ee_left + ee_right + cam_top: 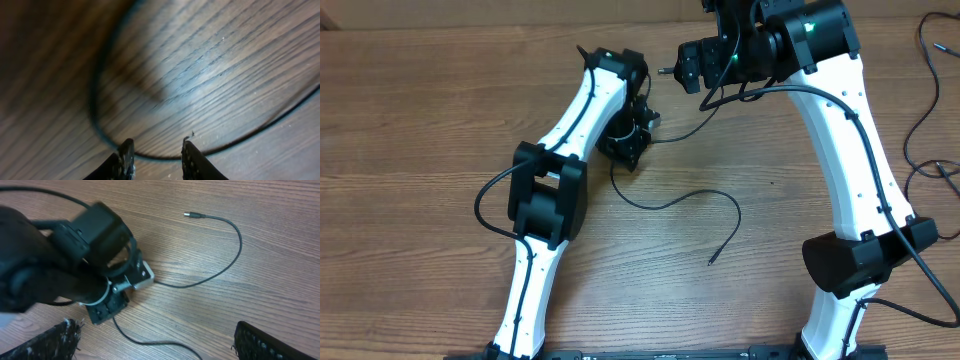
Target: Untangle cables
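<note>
Two black strands leave the left tool (625,145), which stands tip-down on the wooden surface (410,150) near the far middle. The longer cable (680,198) runs nearward and right from it, arches, then hooks back to a free plug end (711,261) lying bare on the wood, well apart from both arms. The right wrist view shows a second strand (160,342) coming out from under the left tool toward the right tool (157,330); its plug end lies on the wood near the upper edge. The left tool's fingers (127,156) stand a little apart, released rather than pinching, and the cable lies across the gap between them; whether it touches them is lost in the blur. The right tool hangs above the far middle, spread wide with nothing in it. The left arm (550,195) bulks blurred over the left half of the right wrist view and hides the wood behind it. More thin cords (908,148) trail at the right edge, cut off by the frame.
</note>
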Robot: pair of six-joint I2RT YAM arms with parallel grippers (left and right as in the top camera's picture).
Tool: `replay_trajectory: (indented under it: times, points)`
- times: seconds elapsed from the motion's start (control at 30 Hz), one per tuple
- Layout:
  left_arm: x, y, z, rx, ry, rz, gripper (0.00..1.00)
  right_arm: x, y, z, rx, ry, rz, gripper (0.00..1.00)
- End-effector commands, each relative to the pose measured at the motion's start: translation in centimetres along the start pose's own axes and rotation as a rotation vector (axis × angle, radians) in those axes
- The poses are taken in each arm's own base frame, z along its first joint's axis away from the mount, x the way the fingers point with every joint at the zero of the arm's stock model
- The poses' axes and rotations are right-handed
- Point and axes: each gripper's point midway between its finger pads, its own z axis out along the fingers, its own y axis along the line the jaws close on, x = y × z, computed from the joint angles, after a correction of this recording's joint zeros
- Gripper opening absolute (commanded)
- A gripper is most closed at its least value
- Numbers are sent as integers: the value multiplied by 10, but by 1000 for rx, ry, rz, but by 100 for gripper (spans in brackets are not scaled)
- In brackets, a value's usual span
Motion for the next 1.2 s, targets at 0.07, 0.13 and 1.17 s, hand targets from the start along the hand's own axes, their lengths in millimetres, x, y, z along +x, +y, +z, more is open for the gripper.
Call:
replay_trajectory:
  times: [0.07, 0.13, 1.17]
  points:
    - [-1, 4, 11, -19, -4, 15, 33, -3, 0, -3, -5, -11, -8, 98]
    - [-5, 9, 12, -43, -18, 17, 33, -2, 0, -3, -5, -8, -8, 98]
    - [-37, 30, -7, -313, -103, 85, 33, 5, -4, 18, 0, 47, 3, 99]
